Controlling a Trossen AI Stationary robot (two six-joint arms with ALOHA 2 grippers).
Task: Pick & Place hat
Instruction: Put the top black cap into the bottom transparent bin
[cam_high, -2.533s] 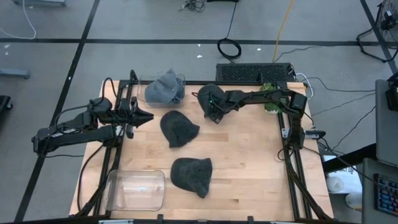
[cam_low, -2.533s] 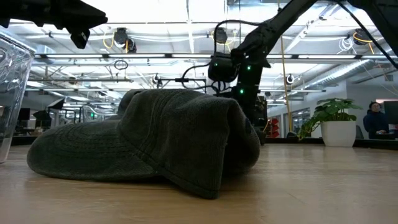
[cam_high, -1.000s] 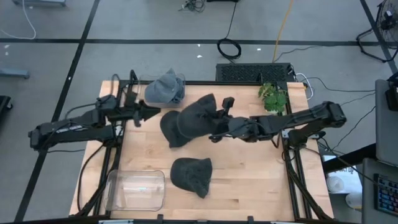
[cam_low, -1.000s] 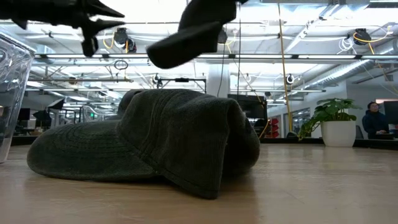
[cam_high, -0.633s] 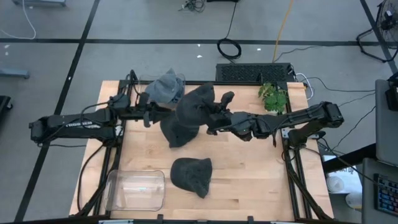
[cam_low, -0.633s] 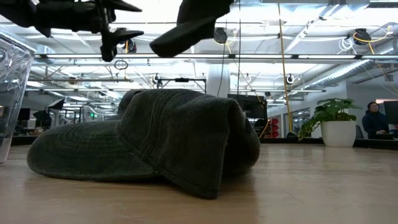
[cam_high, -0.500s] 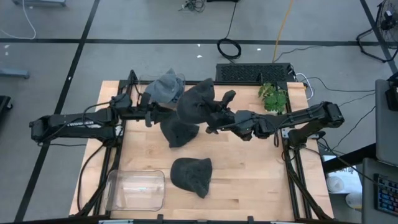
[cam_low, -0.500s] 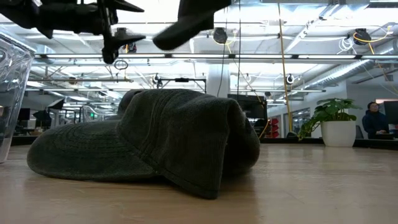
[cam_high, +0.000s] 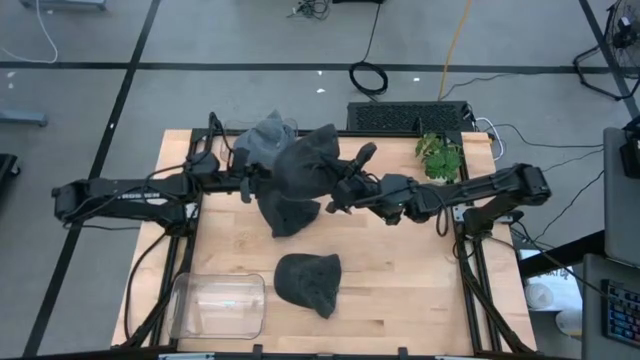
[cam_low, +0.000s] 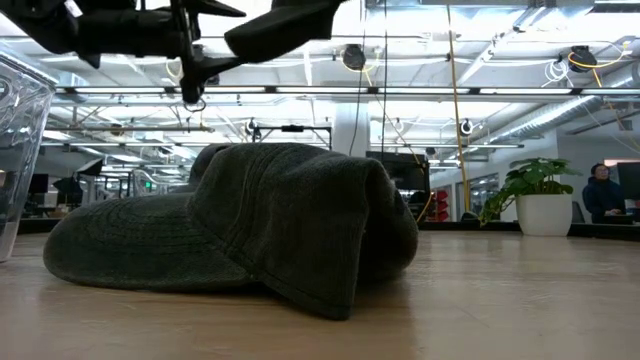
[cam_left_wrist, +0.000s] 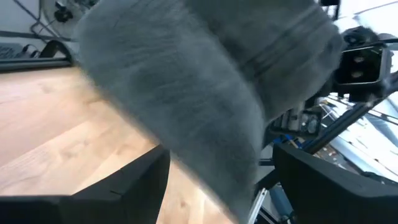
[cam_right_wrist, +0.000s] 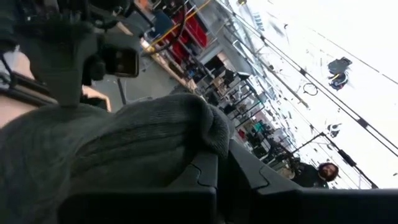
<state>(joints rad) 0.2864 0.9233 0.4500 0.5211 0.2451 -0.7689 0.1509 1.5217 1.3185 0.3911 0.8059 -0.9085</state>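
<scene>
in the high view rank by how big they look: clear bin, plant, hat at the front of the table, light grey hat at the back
1. Clear bin, largest.
2. Hat at the front.
3. Light grey hat, though the hat held up by the right hand partly covers it, so second and third are unsure.
4. Plant, smallest.

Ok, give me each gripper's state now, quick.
Left gripper: open, fingers either side of the dark grey fabric hat.
Right gripper: shut on that hat, held above the table.
</scene>
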